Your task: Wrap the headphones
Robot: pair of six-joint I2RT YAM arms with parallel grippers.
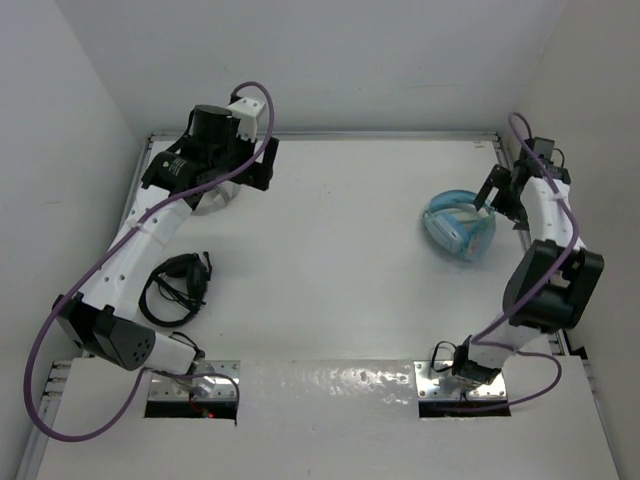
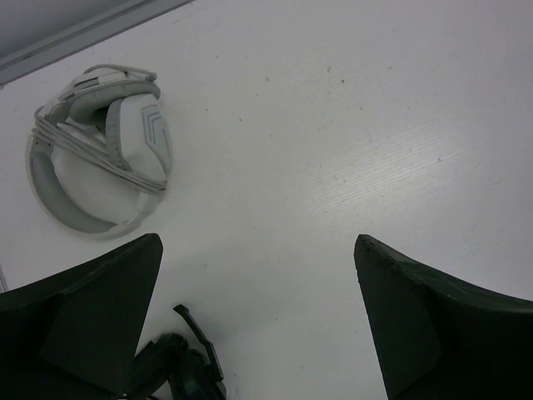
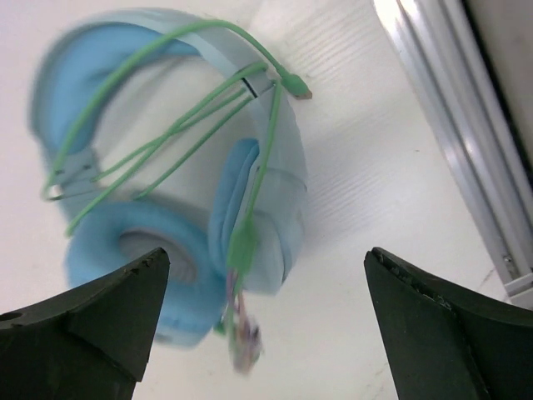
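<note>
Just beyond the spread right fingers [image 3: 92, 325] lie the headphones [image 3: 133, 242].

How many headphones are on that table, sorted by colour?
light blue headphones: 1
grey-white headphones: 1
black headphones: 1
Total: 3

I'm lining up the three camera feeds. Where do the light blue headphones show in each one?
Top external: light blue headphones right of centre, toward the far side.
Left wrist: not in it; only the grey-white and part of the black headphones show.
Right wrist: the headphones fill the left and middle.
Shared landmark: the right gripper, open just beside them.
</note>
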